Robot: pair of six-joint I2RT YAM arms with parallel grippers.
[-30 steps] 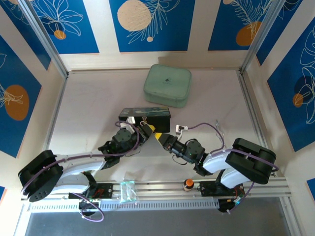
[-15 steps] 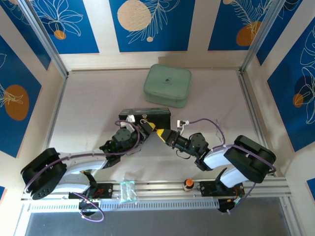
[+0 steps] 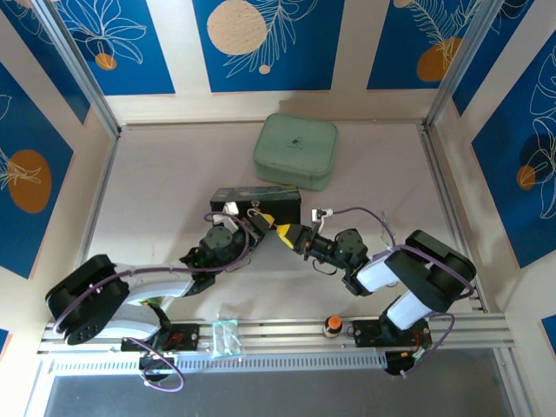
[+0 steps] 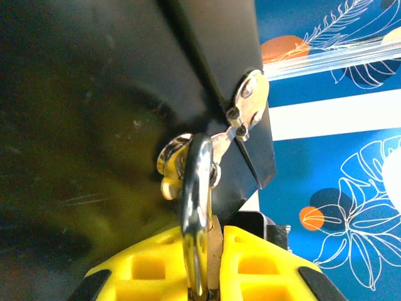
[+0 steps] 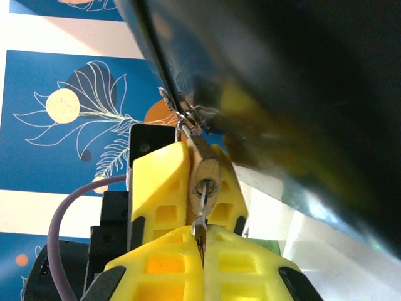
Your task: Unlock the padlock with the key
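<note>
Brass padlock w/ silver shackle, yellow fingers, mint-green case, blue leaf-print walls.

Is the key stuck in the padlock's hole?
Yes, the key, pinched by the right gripper, has its tip in the keyhole of the padlock.

Padlock in left tool

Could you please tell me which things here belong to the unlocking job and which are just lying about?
Job: padlock, key, dark box, left end effector (gripping padlock), right end effector (gripping key).
Lying about: green case, orange-topped knob, clear packet.
</note>
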